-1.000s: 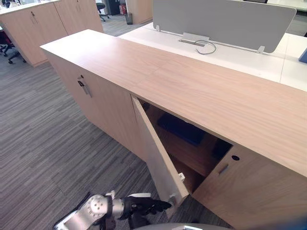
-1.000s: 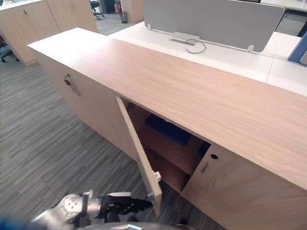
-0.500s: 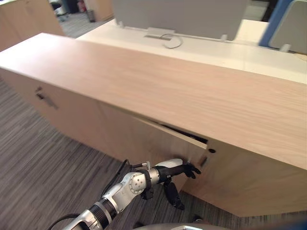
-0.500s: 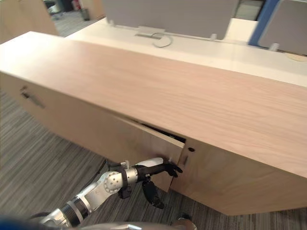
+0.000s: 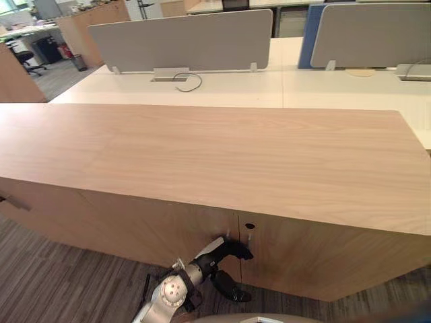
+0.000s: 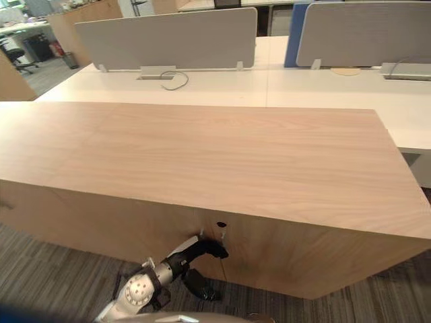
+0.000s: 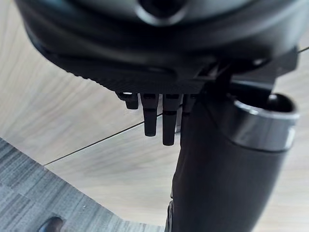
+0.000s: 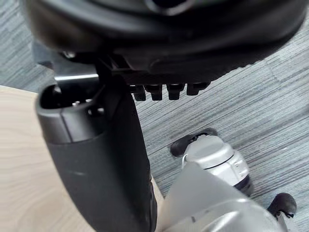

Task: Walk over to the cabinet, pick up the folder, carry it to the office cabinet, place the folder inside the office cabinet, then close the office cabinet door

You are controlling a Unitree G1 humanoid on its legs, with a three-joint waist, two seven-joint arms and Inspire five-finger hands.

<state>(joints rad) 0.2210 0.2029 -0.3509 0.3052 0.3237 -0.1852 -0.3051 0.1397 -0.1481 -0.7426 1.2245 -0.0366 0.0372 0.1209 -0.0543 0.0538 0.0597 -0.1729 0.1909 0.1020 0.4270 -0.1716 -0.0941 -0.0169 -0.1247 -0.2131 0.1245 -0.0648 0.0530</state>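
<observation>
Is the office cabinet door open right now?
No. The office cabinet door sits flush with the neighbouring panel, with only a thin seam between them, and the left hand rests against its edge.

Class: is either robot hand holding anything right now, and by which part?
Nothing is held. The left hand only presses straight fingers on the office cabinet door; the right hand hangs empty over the carpet.

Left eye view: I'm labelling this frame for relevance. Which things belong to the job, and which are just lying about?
Job:
- office cabinet
- its door, looking shut flush
- left hand, straight fingers against the door

Just there:
- white desks
- grey divider screens
- loose cable
- the carpet
</observation>
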